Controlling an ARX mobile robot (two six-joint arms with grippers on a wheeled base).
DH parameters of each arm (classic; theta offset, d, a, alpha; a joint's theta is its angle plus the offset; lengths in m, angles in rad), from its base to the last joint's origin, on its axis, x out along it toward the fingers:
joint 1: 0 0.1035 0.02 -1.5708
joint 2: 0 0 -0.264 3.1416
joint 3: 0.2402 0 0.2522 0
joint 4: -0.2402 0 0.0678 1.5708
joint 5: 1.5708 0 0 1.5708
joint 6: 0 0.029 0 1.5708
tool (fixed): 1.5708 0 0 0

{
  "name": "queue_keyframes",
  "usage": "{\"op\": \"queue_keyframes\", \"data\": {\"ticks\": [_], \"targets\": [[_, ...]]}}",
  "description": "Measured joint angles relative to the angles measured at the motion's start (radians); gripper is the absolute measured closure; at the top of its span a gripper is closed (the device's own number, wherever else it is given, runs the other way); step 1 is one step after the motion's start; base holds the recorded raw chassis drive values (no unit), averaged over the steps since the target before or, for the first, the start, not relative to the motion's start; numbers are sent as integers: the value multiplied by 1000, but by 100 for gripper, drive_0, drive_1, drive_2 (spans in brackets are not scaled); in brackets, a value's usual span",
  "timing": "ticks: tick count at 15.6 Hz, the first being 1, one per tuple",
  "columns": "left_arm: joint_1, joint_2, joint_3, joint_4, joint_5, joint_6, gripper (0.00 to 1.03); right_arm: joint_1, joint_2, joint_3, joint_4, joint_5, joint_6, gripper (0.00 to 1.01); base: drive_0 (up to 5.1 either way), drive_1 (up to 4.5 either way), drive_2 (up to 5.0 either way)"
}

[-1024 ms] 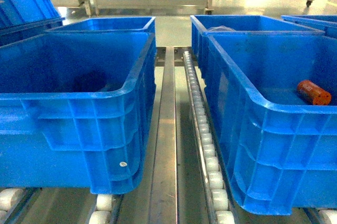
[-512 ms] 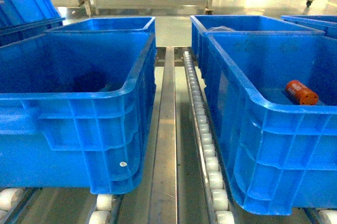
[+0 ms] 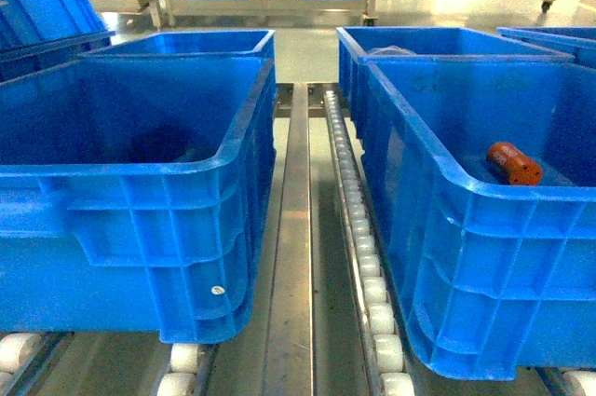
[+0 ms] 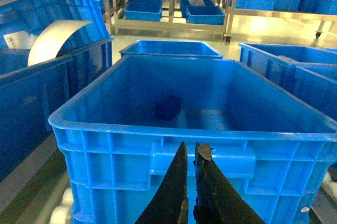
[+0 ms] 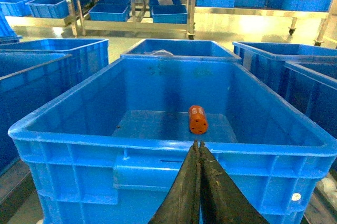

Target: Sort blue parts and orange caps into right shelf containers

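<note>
From the head camera I see two large blue crates side by side on roller rails, with a steel channel (image 3: pixel 291 256) and a line of white rollers (image 3: pixel 358 247) between them. Neither arm shows in this view.

Right crate (image 3: pixel 484 256): one orange cap (image 3: pixel 513 163) lies on its side on the crate floor, near the middle. In the right wrist view the same cap (image 5: pixel 198 119) rests near the middle of the floor, its dotted end face turned towards the camera, apart from all four walls.

Right gripper (image 5: pixel 199 150): held outside the crate, in front of its near wall, tips level with the rim and pointing over it towards the cap. The two dark fingers meet along their length with no gap at the tips. Nothing is held.

Left crate (image 3: pixel 140 228): a dark blue part (image 4: pixel 168 107) sits on the floor towards the far wall; its form is too dim to make out.

Left gripper (image 4: pixel 190 153): likewise stationed outside the near wall of its crate, tips just below the rim. A thin slit separates the fingers; nothing is between them.
</note>
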Motion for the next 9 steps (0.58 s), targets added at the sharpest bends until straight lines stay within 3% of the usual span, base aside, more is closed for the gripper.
{"op": "queue_keyframes", "data": {"ticks": [7,8,9], "targets": [[0,-94,0,-93,0,0,101,0,-93,0,-96,0,0,99,0,0,0],[0,-185,0,-232,0,0,101,0,-202,0,-259,-3,0,99,0,0,0],[0,-256,0,-266,0,0,101,0,-255,1,-246,-1,1,99,0,0,0]]}}
